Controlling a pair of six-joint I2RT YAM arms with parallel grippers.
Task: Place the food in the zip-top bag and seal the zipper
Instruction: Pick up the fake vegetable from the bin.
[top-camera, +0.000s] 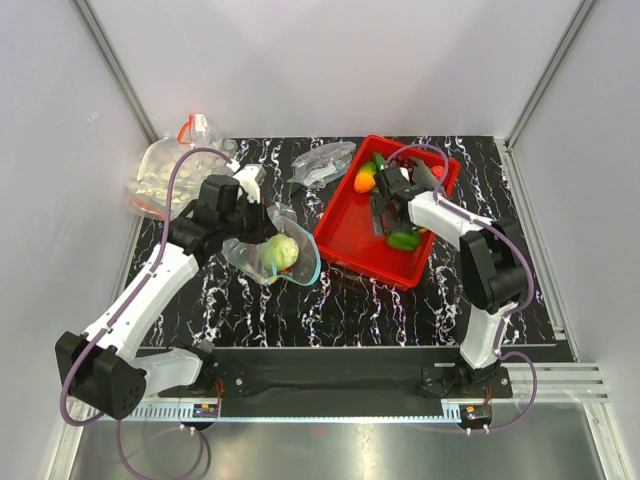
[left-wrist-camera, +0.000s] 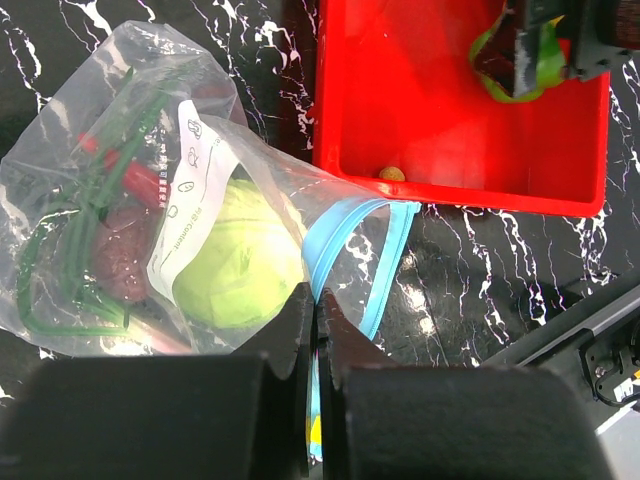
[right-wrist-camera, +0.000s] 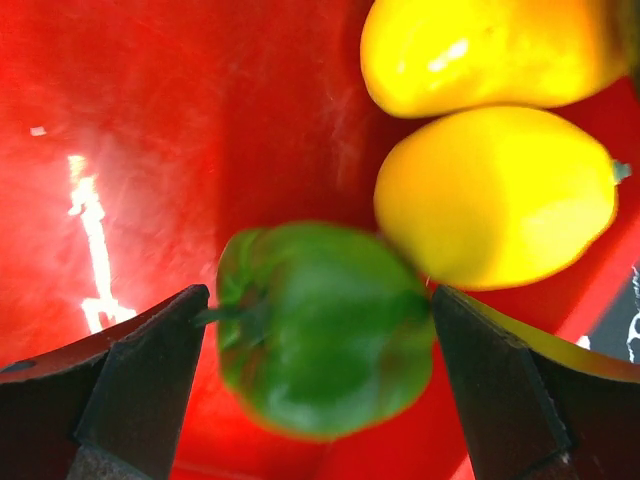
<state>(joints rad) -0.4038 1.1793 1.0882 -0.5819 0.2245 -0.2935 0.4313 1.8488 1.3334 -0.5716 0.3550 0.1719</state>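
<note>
The zip-top bag (top-camera: 262, 262) lies floppy on the table left of the red tray (top-camera: 350, 228). It holds the lime-green round fruit (left-wrist-camera: 235, 265) and the red chilli (left-wrist-camera: 128, 180). Its teal-blue zipper (left-wrist-camera: 372, 258) gapes open toward the tray. My left gripper (left-wrist-camera: 317, 300) is shut on the zipper strip at the near side of the mouth; it also shows in the top view (top-camera: 248, 212). My right gripper (right-wrist-camera: 318, 300) is open inside the tray, its jaws on either side of the green bell pepper (right-wrist-camera: 325, 325), which looks blurred. The pepper also shows in the top view (top-camera: 404, 240).
Two yellow fruits (right-wrist-camera: 490, 195) (right-wrist-camera: 480, 50) lie in the tray just beyond the pepper, with an orange piece (top-camera: 365, 181) further back. A clear bag of white round pieces (top-camera: 165, 175) sits back left. A crumpled clear bag (top-camera: 322, 163) lies left of the tray's back part.
</note>
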